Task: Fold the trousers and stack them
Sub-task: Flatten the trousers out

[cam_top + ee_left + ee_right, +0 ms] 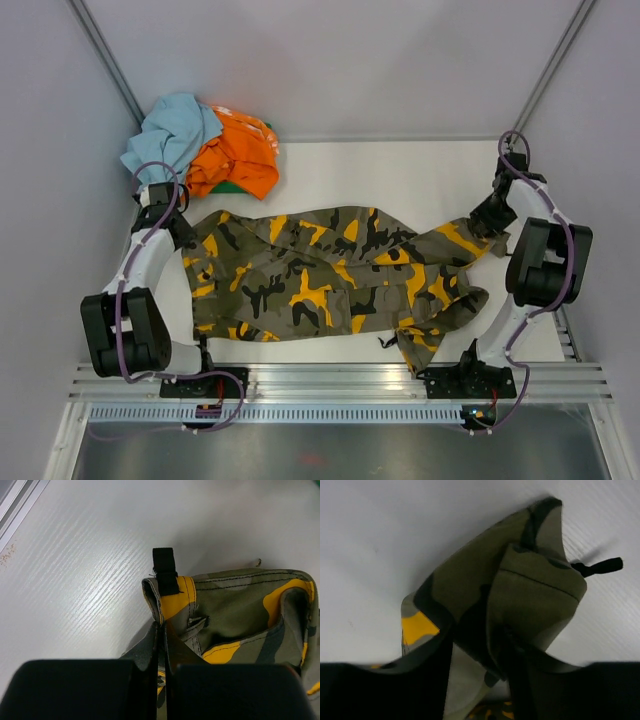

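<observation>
both wrist views lose their lower part to dark, out-of-focus fingers, and the right wrist picture is blurred. from above, the heap in the far left corner shows a light blue garment [170, 135], an orange garment [238, 155] and a sliver of green cloth [225, 187] whose shape is buried. one pair of trousers [320, 275] lies spread sideways across the white table [400, 180], rumpled, between the two grippers. the left gripper [161, 632] is clenched on the edge of the cloth at the left end, just below a black loop [165, 570]. the right gripper [480, 652] sits at the right end, its jaws parted around a raised fold of the hem beside a black tab [600, 566]; whether the pads touch the cloth cannot be made out.
</observation>
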